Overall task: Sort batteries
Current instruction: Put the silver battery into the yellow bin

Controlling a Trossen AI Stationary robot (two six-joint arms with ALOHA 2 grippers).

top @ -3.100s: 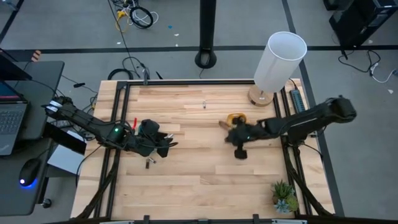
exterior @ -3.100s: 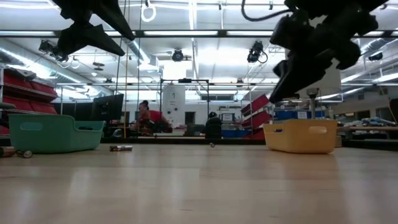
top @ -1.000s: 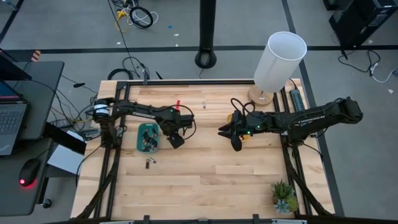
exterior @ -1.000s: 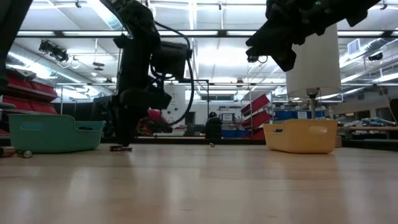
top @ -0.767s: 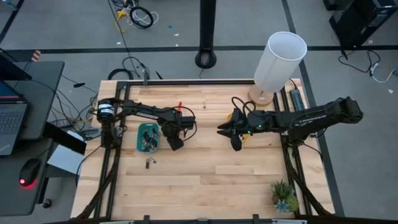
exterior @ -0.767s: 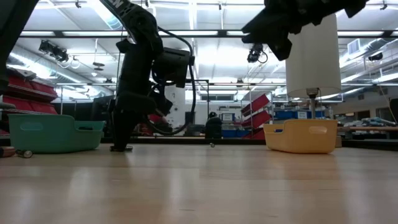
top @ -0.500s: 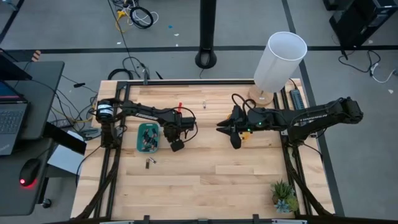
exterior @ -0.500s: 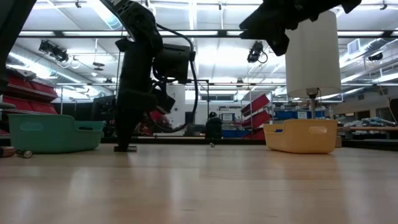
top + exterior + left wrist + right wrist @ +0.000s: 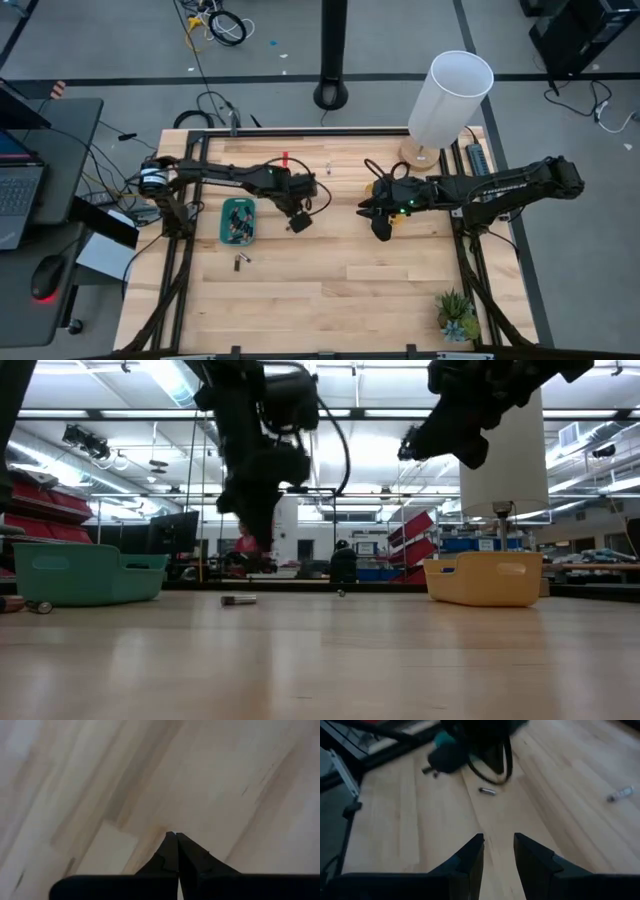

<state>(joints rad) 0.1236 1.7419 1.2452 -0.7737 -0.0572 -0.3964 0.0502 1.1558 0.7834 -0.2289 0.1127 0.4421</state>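
My left gripper hangs shut above the table's middle, just right of the green tray; the left wrist view shows its fingertips closed on nothing. One battery lies flat on the wood below it, also seen from the right wrist. Two more batteries lie near the green tray, and another battery lies toward the far edge. My right gripper hovers open, right of centre, with bare wood between its fingers. The yellow tray stands below the right arm.
A white lamp on a wooden base stands at the far right corner. A small potted plant sits at the near right corner. The green tray holds several batteries. A person sits in the room beyond the table.
My left gripper has risen from the tabletop and gone a little toward the table's right edge. The battery that lay under it is still on the wood, shifted slightly toward the right. My right gripper has risen and turned.
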